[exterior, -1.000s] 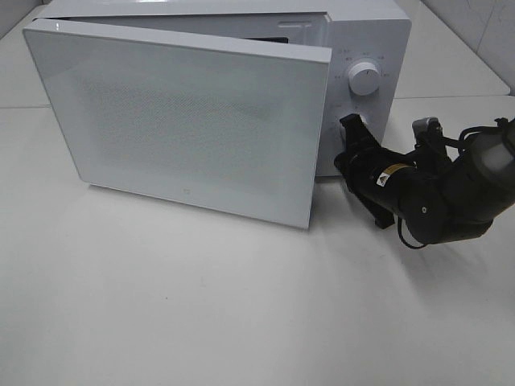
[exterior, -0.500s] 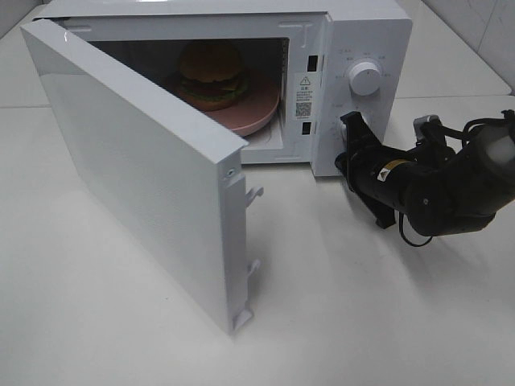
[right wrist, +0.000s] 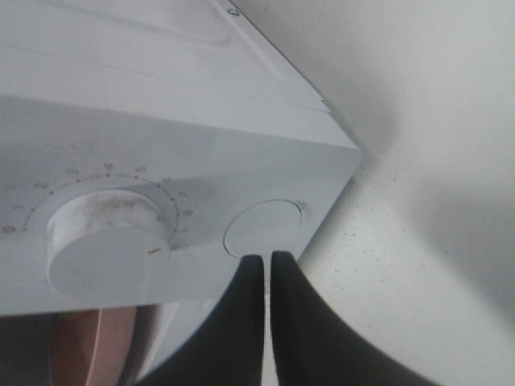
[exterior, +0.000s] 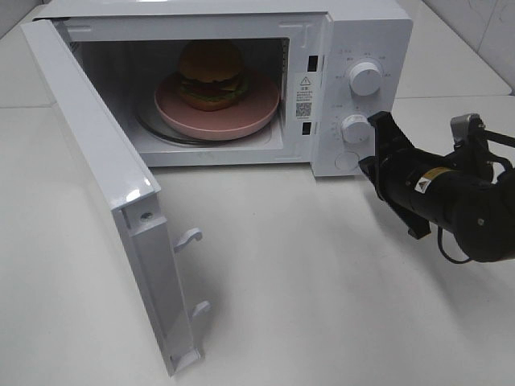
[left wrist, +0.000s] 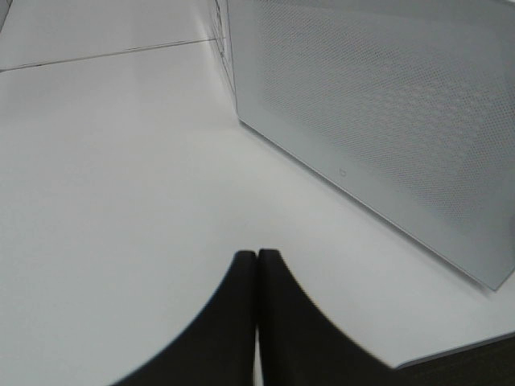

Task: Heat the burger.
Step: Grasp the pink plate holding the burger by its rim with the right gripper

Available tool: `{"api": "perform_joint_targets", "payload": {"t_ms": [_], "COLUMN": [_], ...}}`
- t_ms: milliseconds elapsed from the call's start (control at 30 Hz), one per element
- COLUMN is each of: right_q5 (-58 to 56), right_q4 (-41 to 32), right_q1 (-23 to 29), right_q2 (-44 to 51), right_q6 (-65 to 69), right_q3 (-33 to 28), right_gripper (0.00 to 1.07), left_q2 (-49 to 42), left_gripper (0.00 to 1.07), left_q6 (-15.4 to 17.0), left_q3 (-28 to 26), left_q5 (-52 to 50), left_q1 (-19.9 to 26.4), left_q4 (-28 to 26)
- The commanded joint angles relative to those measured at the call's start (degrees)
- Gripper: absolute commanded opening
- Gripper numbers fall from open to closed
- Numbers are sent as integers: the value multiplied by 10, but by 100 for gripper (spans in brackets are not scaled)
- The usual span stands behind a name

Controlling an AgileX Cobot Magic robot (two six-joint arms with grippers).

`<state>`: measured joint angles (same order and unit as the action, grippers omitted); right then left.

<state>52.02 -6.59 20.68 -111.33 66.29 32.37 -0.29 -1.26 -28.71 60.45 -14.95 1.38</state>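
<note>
Your microwave [exterior: 354,32] fills the upper part of the high view, standing on the counter [exterior: 338,289]. Its door [exterior: 96,177], barely ajar a second ago, now stands swung wide to the left. That uncovers the pink plate [exterior: 257,108] inside, with the burger [exterior: 211,74] sitting on it, upper centre of the frame. Your right tool [exterior: 376,138] has drawn back rightward from the control panel, clenched on nothing, with the round button [right wrist: 261,229] just ahead of it. Your left tool [left wrist: 257,256] is clenched and empty too, above the counter near the door.
</note>
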Motion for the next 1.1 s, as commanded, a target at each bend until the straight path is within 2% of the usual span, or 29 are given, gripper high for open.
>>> {"api": "perform_joint_targets", "payload": {"t_ms": [33,167,200,233,267,300,367,433,533,633,700,800,867,933,967,1067,1100], "right_q5": [-2,-3,-3,-9,-9,-17,-26,-78,-96,-148,-215,-238,-362,-390,-458,-490,-548], "right_q4": [14,17,17,21,21,33,44,78,90,128,186,204,266,273,278,277,272], "right_q1": [-2,-2,-2,-2,-2,-2,-2,-2,-2,-2,-2,-2,-1,-1,-1,-1,-1], "right_q2": [21,50,50,62,62,74,81,109,116,135,154,158,168,169,171,172,172], "right_q6": [-47,-207,-207,-274,-274,-340,-365,-466,-484,-525,-528,-528,-509,-504,-496,-495,-494], "right_q3": [-16,-41,-41,-46,-46,-48,-48,-47,-47,-47,-47,-44,-18,-11,7,17,37], "right_gripper": [3,4,4,5,5,5,5,5,5,5,5,5,6,6,6,6,6], "left_q2": [-11,-11,-11,-11,-11,-11,-11,-11,-11,-11,-11,-11,-11,-11,-11,-11,-11], "left_gripper": [0,0,0,0,0,0,0,0,0,0,0,0,0,0,0,0,0], "left_q6": [0,0,0,0,0,0,0,0,0,0,0,0,0,0,0,0,0], "left_q3": [1,1,1,1,1,1,1,1,1,1,1,1,1,1,1,1,1], "left_q5": [-9,-9,-9,-9,-9,-9,-9,-9,-9,-9,-9,-9,-9,-9,-9,-9,-9], "left_q1": [1,1,1,1,1,1,1,1,1,1,1,1,1,1,1,1,1], "left_q4": [0,0,0,0,0,0,0,0,0,0,0,0,0,0,0,0,0]}}
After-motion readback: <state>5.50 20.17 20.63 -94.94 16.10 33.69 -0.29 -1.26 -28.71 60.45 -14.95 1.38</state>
